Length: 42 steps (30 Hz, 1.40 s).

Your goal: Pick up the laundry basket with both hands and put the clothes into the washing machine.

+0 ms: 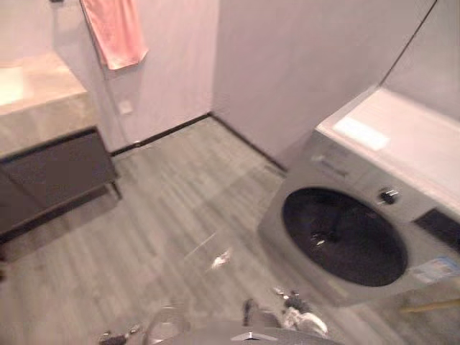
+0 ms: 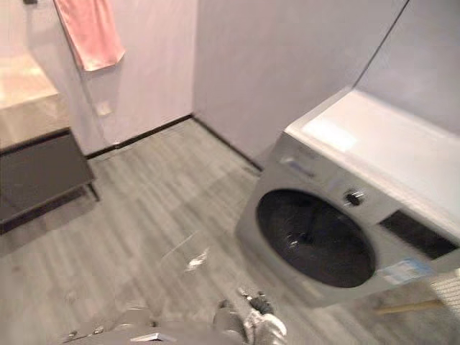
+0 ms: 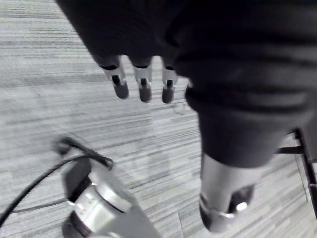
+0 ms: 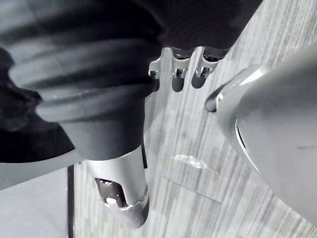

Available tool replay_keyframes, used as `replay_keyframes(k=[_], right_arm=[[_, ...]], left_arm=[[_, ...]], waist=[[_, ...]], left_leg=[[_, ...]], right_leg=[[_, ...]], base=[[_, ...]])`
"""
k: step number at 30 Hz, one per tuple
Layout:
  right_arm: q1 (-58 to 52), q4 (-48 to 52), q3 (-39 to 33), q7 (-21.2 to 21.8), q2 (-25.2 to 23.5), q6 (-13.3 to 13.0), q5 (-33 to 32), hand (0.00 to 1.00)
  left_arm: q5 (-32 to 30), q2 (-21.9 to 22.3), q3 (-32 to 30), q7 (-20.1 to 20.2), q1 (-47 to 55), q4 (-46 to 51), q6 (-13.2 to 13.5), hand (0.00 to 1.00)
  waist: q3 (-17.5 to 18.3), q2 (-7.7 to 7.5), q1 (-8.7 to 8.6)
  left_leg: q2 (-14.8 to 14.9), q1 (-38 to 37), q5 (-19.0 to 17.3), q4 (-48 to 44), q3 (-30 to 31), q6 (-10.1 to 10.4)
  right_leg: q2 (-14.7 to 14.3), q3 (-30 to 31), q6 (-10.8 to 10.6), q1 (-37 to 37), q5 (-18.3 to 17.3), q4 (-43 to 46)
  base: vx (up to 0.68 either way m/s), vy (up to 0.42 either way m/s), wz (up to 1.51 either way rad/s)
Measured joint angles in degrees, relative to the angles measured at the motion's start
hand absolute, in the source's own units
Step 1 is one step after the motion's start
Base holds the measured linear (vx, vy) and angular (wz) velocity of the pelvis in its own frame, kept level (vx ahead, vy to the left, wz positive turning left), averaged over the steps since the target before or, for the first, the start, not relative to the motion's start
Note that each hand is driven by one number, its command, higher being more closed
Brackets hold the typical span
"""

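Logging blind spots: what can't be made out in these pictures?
Washing machine: open or shut unclear, dark front blurred in both eye views; right end cut by the edge.
Pink towel: top cut by the upper edge, left eye view.
Pale fleck on the floor: too blurred to name.

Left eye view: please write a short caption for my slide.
A washing machine at the right on a grey plank floor, dark cabinet at the left, pink towel hanging on the far wall.
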<state>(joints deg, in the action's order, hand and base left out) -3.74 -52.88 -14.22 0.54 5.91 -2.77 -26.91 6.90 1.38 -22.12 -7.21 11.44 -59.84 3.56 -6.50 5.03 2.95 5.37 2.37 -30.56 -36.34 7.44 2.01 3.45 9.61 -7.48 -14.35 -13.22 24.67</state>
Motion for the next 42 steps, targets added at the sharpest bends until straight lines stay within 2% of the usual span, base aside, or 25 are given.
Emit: replay_keyframes(k=[2, 4, 6, 8, 9, 10, 11, 12, 13, 14, 15, 16, 17, 18, 19, 22, 27, 29, 31, 33, 36, 38, 40, 41, 42], right_arm=[[-2.51, -1.09, -0.33, -0.02, -0.53, 0.85, -0.24, 0.00], [-2.86, -2.62, 0.10, 0.19, -0.94, 0.87, -0.13, 0.00], [-1.44, -3.71, -0.02, 0.38, 0.11, 0.74, 0.36, 0.00], [-0.27, -4.83, 0.08, 0.46, 0.83, 1.37, 0.44, 0.00], [-0.67, -4.79, 0.70, 0.36, 1.46, 1.44, 1.02, 0.00], [0.02, -4.63, 1.06, 0.35, 2.01, 1.39, 1.54, 0.00], [0.22, -4.31, 0.99, 0.35, 2.18, 1.22, 1.67, 0.00], [0.65, -4.05, 1.15, 0.20, 1.19, 0.26, 2.02, 0.00], [0.81, -4.58, 0.19, -0.14, 1.90, -0.01, 2.01, 0.00], [0.33, -4.65, -1.35, -0.49, 2.14, -0.04, 1.97, 0.00], [0.40, -4.68, -2.81, -0.77, 2.80, -0.08, 1.91, 0.00], [0.55, -4.75, -2.79, -0.76, 3.15, -0.05, 1.91, 0.00], [1.25, -4.83, -2.84, -0.78, 3.07, 0.00, 1.90, 0.00], [2.47, -5.13, -2.61, -0.65, 2.22, -0.06, 1.91, 0.00], [3.13, -5.76, -2.25, -0.53, 1.75, -0.14, 1.90, 0.00], [5.82, -9.13, -1.52, -0.52, 0.26, 0.03, 2.04, 0.00], [4.20, -9.04, 0.92, 0.16, -0.75, 0.38, 2.64, 0.00], [3.08, -8.69, 2.22, 0.17, -0.41, 0.44, 3.80, 0.00], [1.55, -7.14, 1.71, 0.15, -0.37, 0.00, 3.75, 0.00], [0.36, -6.58, 1.90, 0.17, -0.37, 0.11, 3.93, 0.00], [0.69, -8.50, -3.24, 0.15, -0.12, 0.28, 4.14, 0.00], [1.57, -9.36, -4.33, 0.10, 0.56, 0.52, 4.47, 0.00], [0.55, -9.60, -4.11, 0.12, 0.69, 0.73, 4.81, 0.00], [-0.81, -10.39, -4.10, 0.19, 0.74, 1.08, 4.82, 0.00], [-1.84, -11.09, -4.43, 0.12, 1.41, 1.50, 4.83, 0.00]], left_arm=[[-0.60, 0.26, -0.59, 0.09, 0.21, 0.15, 0.14, 0.00], [-1.23, -0.30, -0.76, 0.01, 0.89, 0.12, 0.17, 0.00], [-1.45, 0.18, -1.00, 0.02, 0.77, 0.03, 0.11, 0.00], [-1.24, 0.59, -0.92, -0.01, 0.19, 0.13, 0.05, 0.00], [-0.29, -0.08, 0.23, 0.01, -0.65, 0.37, 0.01, 0.00], [-0.30, -0.44, 1.45, -0.17, -0.89, 0.47, 0.05, 0.00], [-0.31, -0.63, 2.43, -0.15, -1.24, 0.26, 0.01, 0.00], [-0.40, -3.34, 3.78, 0.06, -1.77, 1.03, 0.15, 0.00], [-0.54, -3.59, 5.34, 0.01, -4.04, 0.30, -0.22, 0.00], [-1.08, -3.61, 7.02, 0.14, -5.28, 0.53, -0.05, 0.00], [-2.06, -2.36, 9.68, 0.26, -6.93, 0.60, 0.05, 0.00], [-2.64, -1.79, 10.99, 0.36, -7.26, 0.49, -0.03, 0.00], [-3.75, -1.62, 12.65, 0.56, -7.23, 0.64, 0.05, 0.00], [-3.92, -2.33, 13.07, 0.60, -7.43, 0.59, 0.02, 0.00], [-4.41, -2.79, 13.54, 0.62, -7.51, 0.43, 0.03, 0.00], [-4.73, -3.12, 11.79, 1.37, -7.70, 0.13, 0.14, 0.00], [-4.81, -3.36, 10.36, 1.38, -7.67, -1.55, 0.02, 0.00], [-4.74, -3.36, 10.11, 1.30, -7.51, -1.62, -0.08, 0.00], [-4.69, -3.63, 10.79, 1.27, -7.26, -2.38, -0.31, 0.00], [-4.64, -4.37, 11.20, 1.28, -7.35, -2.37, -0.41, 0.00], [-4.18, -4.20, 11.09, 1.11, -7.95, -2.17, -0.41, 0.00], [-4.32, -4.38, 11.10, 1.16, -7.67, -2.69, -0.45, 0.00], [-4.73, -4.76, 11.08, 1.36, -7.70, -2.82, -0.52, 0.00], [-4.91, -5.20, 11.05, 1.39, -7.74, -3.23, -0.57, 0.00], [-4.85, -4.03, 11.00, 1.57, -7.21, -4.53, -0.68, 0.00]], waist=[[1.82, -1.27, -0.74], [4.44, -2.86, -1.55], [5.04, -0.63, -1.65], [4.14, -0.95, -1.66], [2.34, -1.15, -2.18], [1.13, -1.08, -2.61], [1.42, -1.48, -3.09], [0.04, -3.77, -3.96], [-1.00, -2.33, -5.00], [-1.29, -3.03, -6.22], [-1.35, -2.46, -6.78], [-1.41, -2.15, -6.40], [-1.50, -1.85, -5.55], [-1.70, -3.01, -4.22], [-1.77, -3.21, -4.23], [-2.06, -3.49, -2.49], [-1.61, -3.94, -2.74], [-2.07, -3.73, -3.03], [-2.38, -2.95, -4.74], [-2.15, -4.11, -4.75], [-1.81, -3.11, -3.66], [-1.82, -2.24, -3.76], [-1.78, -2.56, -4.20], [-1.56, -2.83, -5.10], [-0.70, -1.62, -5.73]], left_leg=[[-1.26, -2.04, 1.07, 4.91, 2.16, -1.12], [0.01, -2.24, 4.64, 9.94, 3.75, -0.68], [1.97, 2.09, 7.04, 5.32, 6.08, 0.91], [2.43, 7.10, 11.47, -3.11, 5.32, -0.24], [4.28, 7.45, 16.89, -5.25, 1.30, -1.94], [6.80, 6.38, 18.88, -3.88, -1.80, -1.80], [8.29, 5.33, 18.88, -1.58, -3.18, -1.18], [8.57, 4.28, 19.53, 0.35, -9.66, -0.15], [10.11, 3.87, 19.35, 2.95, -11.33, 1.74], [9.52, 3.38, 20.22, 7.64, -12.84, 5.44], [7.30, 3.28, 19.01, 10.70, -14.57, 7.74], [5.53, 2.43, 18.74, 13.06, -15.01, 8.16], [1.94, 0.04, 18.61, 19.85, -15.01, 7.08], [0.76, -2.69, 22.16, 25.44, -13.90, 5.52], [0.32, -2.99, 22.91, 26.21, -13.58, 4.23], [0.33, -4.56, 21.38, 23.62, -14.77, 4.34], [0.30, -8.99, 18.19, 23.24, -19.32, 4.54], [0.74, -11.71, 16.56, 23.57, -20.25, 4.98], [1.98, -13.92, 16.60, 23.76, -20.13, 4.13], [2.08, -15.25, 17.64, 24.88, -19.97, 4.34], [3.72, -15.55, 19.09, 27.50, -19.71, 5.95], [6.61, -15.28, 17.61, 27.45, -19.12, 7.95], [8.57, -15.02, 15.96, 27.09, -17.74, 10.59], [9.84, -15.54, 15.23, 27.37, -14.93, 10.65], [12.03, -15.83, 14.85, 26.86, -12.10, 7.87]], right_leg=[[0.58, 1.78, 1.05, 1.34, 1.19, 0.44], [0.26, 0.45, 0.63, 1.72, 2.27, -0.59], [-1.52, -3.04, 0.14, 2.04, 2.49, -1.10], [-1.60, -5.83, 0.34, 4.13, 2.61, -1.60], [-1.78, -7.84, 1.56, 6.28, 3.06, 1.72], [-3.38, -7.33, 3.10, 3.28, 1.44, 6.00], [-4.43, -6.46, 4.35, 4.34, 1.55, -0.84], [-1.91, -8.50, 3.40, 6.99, 10.33, -10.54], [-1.71, -12.93, 3.91, 8.43, 9.84, -9.35], [-0.04, -16.98, 4.17, 10.14, 9.63, -11.41], [1.23, -20.15, 4.06, 11.83, 10.21, -13.86], [1.61, -20.97, 3.99, 12.57, 10.63, -15.15], [1.87, -21.51, 4.44, 13.76, 11.44, -17.71], [1.83, -19.51, 4.32, 14.87, 12.34, -20.05], [0.98, -17.74, 4.12, 15.38, 12.37, -20.69], [0.07, -13.40, 3.66, 17.48, 13.02, -21.39], [0.40, -9.78, 2.97, 17.78, 12.09, -18.25], [-0.25, -8.58, 1.89, 13.37, 10.35, -6.56], [-0.31, -8.85, 3.56, 8.06, 9.87, 6.63], [2.42, -9.80, 4.41, 6.63, 6.32, 9.65], [9.27, -11.27, 4.91, 3.85, 5.41, 1.58], [9.18, -9.86, 3.49, 3.39, 6.64, -6.92], [9.25, -9.40, 2.31, 3.67, 7.05, -10.98], [8.42, -8.68, -1.98, 4.34, 7.76, -10.35], [6.22, -9.18, -4.52, 3.89, 9.67, -7.22]], base=[[0.11, -0.069, 1.02], [0.24, -0.217, 0.94], [0.22, -0.179, 0.64], [0.24, -0.198, 0.94], [0.17, -0.231, 1.07], [0.07, -0.186, 1.14], [-0.07, -0.146, 1.16], [-0.11, -0.115, 1.56], [-0.01, -0.165, 2.12], [0.00, -0.109, 2.28], [0.02, -0.060, 1.86], [-0.04, -0.001, 1.29], [-0.06, -0.002, 0.47], [-0.06, -0.026, 0.33], [-0.04, -0.067, 0.20], [-0.04, 0.041, -0.24], [0.02, 0.077, -0.49], [-0.01, 0.059, -0.48], [-0.03, 0.052, 0.08], [0.04, -0.030, 0.32], [0.17, -0.141, -0.04], [0.25, -0.274, -0.20], [0.26, -0.390, 0.09], [0.30, -0.508, 0.51], [0.35, -0.497, 0.55]])
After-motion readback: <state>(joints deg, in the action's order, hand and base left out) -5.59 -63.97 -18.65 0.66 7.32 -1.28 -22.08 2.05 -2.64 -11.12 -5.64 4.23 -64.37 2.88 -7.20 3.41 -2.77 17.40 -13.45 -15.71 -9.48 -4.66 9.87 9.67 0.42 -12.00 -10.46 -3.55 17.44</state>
